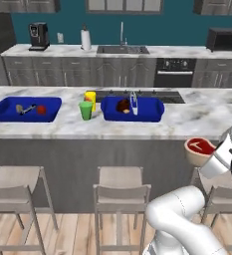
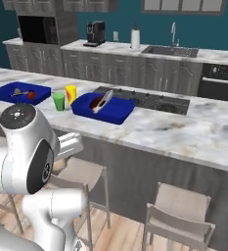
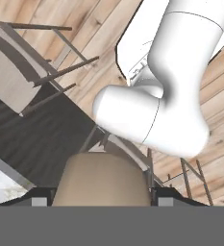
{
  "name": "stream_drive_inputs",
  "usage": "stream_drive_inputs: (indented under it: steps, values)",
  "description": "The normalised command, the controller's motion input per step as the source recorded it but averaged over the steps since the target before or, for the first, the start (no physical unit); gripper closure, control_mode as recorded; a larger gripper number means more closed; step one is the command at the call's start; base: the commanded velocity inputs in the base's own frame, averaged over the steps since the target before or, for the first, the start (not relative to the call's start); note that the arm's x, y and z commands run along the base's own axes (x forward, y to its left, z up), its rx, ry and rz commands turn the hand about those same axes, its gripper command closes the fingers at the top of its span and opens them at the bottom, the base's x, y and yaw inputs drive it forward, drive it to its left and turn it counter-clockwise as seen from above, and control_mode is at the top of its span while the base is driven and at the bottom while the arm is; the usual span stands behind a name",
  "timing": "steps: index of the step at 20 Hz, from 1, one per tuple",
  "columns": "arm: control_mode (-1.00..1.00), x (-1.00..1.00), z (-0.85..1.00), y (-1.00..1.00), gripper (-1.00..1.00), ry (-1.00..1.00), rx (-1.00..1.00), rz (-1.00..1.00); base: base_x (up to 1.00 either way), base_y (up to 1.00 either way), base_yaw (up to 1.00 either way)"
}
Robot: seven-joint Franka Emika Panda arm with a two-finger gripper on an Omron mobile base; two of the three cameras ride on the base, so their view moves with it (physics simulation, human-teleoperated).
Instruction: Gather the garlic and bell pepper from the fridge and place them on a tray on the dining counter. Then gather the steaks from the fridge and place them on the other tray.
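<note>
My gripper [image 3: 101, 201] is shut on the raw red steak [image 1: 199, 149], which has a cream fat rim. I hold it in the air in front of the dining counter [image 1: 187, 119], below its top edge. In the hand view its tan rim [image 3: 101, 180] sits between my fingertips [image 3: 39, 202]. On the counter, the left blue tray [image 1: 3, 110] holds the garlic [image 1: 19, 107] and the red bell pepper [image 1: 41, 110]. The right blue tray [image 1: 147, 112] holds the dark brown steak [image 1: 122, 105] and a silvery utensil [image 1: 134, 103]. The fridge is out of view.
A green cup [image 1: 86, 110] and a yellow cup [image 1: 90, 98] stand between the trays. Several stools [image 1: 120, 191] line the counter's near side, one directly under my hand. A cooktop [image 2: 154, 100] lies beyond the right tray. The back worktop carries a sink [image 1: 122, 49].
</note>
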Motion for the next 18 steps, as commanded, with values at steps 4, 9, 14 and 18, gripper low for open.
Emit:
stream_drive_inputs:
  steps: [4,9,14,18]
  values:
    - [1.0,0.0,0.0,0.0,1.0,0.0,0.0,0.0,0.92,-0.2,0.0]
    - [1.0,0.0,0.0,0.0,1.0,0.0,0.0,0.0,0.96,-0.1,0.0]
    - [1.0,0.0,0.0,0.0,1.0,0.0,0.0,0.0,1.0,-0.13,0.07]
    - [1.0,0.0,0.0,0.0,1.0,0.0,0.0,0.0,0.74,0.0,0.06]
